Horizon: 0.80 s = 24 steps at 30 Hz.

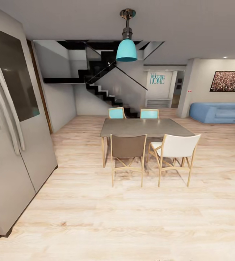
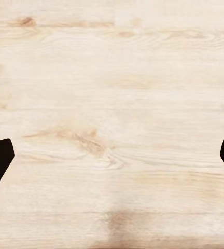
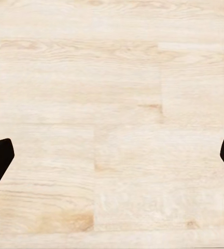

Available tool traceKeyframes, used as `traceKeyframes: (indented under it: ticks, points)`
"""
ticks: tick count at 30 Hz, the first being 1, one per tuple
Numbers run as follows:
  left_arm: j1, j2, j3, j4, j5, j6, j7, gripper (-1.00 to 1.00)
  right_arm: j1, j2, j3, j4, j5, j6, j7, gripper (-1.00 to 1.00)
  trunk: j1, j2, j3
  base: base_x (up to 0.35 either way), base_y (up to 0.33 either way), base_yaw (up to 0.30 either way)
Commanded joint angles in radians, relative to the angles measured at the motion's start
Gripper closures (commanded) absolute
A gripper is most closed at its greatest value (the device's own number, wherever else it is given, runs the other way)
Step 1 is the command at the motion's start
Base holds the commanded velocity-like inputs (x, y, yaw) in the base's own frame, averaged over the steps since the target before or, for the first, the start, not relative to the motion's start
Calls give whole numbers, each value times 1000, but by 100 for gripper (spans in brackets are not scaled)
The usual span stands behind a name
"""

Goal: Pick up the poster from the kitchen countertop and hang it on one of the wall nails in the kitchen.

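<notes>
Kitchen fridge point(image 1: 12, 145) beside dining table point(image 1: 142, 127); left gripper point(image 2: 112, 161) and right gripper point(image 3: 112, 161) spread apart over floor point(image 1: 117, 217).

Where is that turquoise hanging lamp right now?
In the head view, the turquoise lamp hangs from the ceiling near the top centre, above the grey dining table with its four chairs, and in front of the dark staircase.

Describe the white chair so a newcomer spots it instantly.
Find the grey dining table under the turquoise pendant lamp. The white chair stands at its near side, to the right, beside a brown chair. It alone has a white back; the two far chairs are turquoise.
</notes>
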Motion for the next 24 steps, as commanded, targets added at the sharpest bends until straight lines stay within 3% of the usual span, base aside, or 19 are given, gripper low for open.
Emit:
traceKeyframes:
  ticks: [1, 24]
  points:
    - [0, 0, 1, -1, -1, -2, 0, -100, -1, 0, -1, 1, 0, -3, 0, -100, 0, 0, 0, 0, 0, -230]
    - [0, 0, 0, 14, -1, -2, 0, -100, -1, 0, -2, 1, -2, -3, 0, -100, 0, 0, 19, 0, 0, -265]
